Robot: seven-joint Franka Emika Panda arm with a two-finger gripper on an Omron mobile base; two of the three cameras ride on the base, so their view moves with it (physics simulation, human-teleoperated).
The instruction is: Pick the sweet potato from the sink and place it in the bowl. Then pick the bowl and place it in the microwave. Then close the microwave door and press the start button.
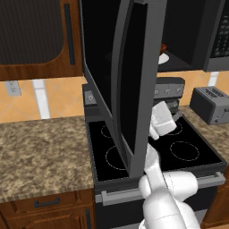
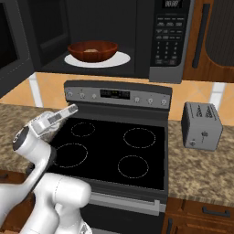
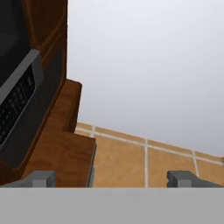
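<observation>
Bowl [image 2: 93,50] sat inside the microwave [image 2: 137,36] on its white plate, something pale inside, presumably the sweet potato; microwave door [image 1: 120,80] hung open, awaiting closing; gripper [image 2: 68,109] stood fully spread and empty, clear of the cavity.

Bowl [image 2: 93,50]: glossy reddish-brown, wood-like; pale tan patch inside, identity not resolvable. Sits on white round plate [image 2: 119,58] inside microwave [image 2: 141,41].
Microwave: dark grey frame, black cavity; button panel [image 2: 168,34] right of bowl, black with pale markings.
Microwave door [image 1: 123,80]: black glass, dark grey frame.
Stove [image 2: 114,146] below microwave: black glass top, thin white dotted burner rings; grey control strip with silver knobs.
Toaster [image 2: 201,125] right of stove: plain grey.
Worktop [image 1: 42,152] left of stove: speckled brown-tan granite pattern.
Cabinets [image 1: 31,40]: reddish-brown wood, dark handles.
Backsplash [image 1: 62,100]: orange-tan tiles, pale grout lines.
End effector [image 3: 114,178]: dark grey fingertips.
</observation>
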